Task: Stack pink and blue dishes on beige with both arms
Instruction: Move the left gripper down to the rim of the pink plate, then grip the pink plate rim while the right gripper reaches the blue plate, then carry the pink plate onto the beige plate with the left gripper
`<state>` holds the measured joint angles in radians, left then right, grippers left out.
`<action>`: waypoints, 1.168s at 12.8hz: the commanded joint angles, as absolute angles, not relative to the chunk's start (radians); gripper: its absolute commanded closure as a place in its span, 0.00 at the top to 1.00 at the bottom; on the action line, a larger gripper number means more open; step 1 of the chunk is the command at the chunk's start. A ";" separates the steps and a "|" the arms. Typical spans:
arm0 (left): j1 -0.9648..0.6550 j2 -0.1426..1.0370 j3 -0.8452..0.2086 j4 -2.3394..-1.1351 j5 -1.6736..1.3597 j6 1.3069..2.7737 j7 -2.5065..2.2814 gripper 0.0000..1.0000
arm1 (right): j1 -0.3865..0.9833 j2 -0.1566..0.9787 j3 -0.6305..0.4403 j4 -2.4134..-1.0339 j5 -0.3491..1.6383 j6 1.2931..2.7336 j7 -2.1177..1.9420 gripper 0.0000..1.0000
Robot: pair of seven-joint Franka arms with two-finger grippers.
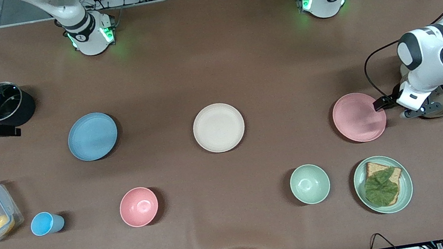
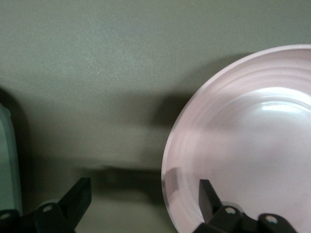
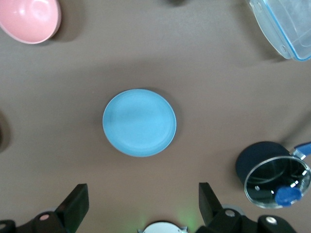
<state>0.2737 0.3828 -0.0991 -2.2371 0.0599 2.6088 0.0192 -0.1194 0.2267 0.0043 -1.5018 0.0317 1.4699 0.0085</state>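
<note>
We see the flat round cream-beige plate (image 1: 218, 127) lying mid-surface, between the flat round light blue plate (image 1: 92, 136) toward the right arm's end and the flat round pale pink plate (image 1: 359, 117) toward the left arm's end, each well apart from it. Our left gripper (image 2: 141, 194) sits low at the pink plate's (image 2: 248, 145) rim, fingers spread, one over the plate and one over the brown surface (image 1: 238, 60). Our right gripper (image 3: 143, 201) hangs high over the blue plate (image 3: 139, 122), fingers spread wide, holding nothing.
</note>
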 commanded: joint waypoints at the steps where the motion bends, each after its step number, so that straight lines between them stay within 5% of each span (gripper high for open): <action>1: 0.287 0.406 -0.113 -2.224 0.038 2.619 0.021 0.77 | -0.147 0.218 0.020 -1.624 0.046 1.570 -0.032 1.00; 4: 0.281 0.414 -0.115 -2.218 0.034 2.619 0.018 0.49 | -0.175 0.215 0.020 -1.751 0.048 1.675 -0.144 1.00; 7: 0.278 0.416 -0.121 -2.217 0.032 2.619 0.011 0.00 | -0.215 0.212 0.021 -1.894 0.075 1.823 -0.245 1.00; 12: 0.284 0.345 -0.195 -2.207 -0.002 2.609 -0.004 0.00 | -0.253 0.239 0.020 -2.110 0.098 2.141 -0.409 1.00; 15: 0.282 0.252 -0.312 -2.177 -0.021 2.507 -0.099 0.00 | -0.250 0.300 0.021 -2.117 0.098 2.187 -0.420 1.00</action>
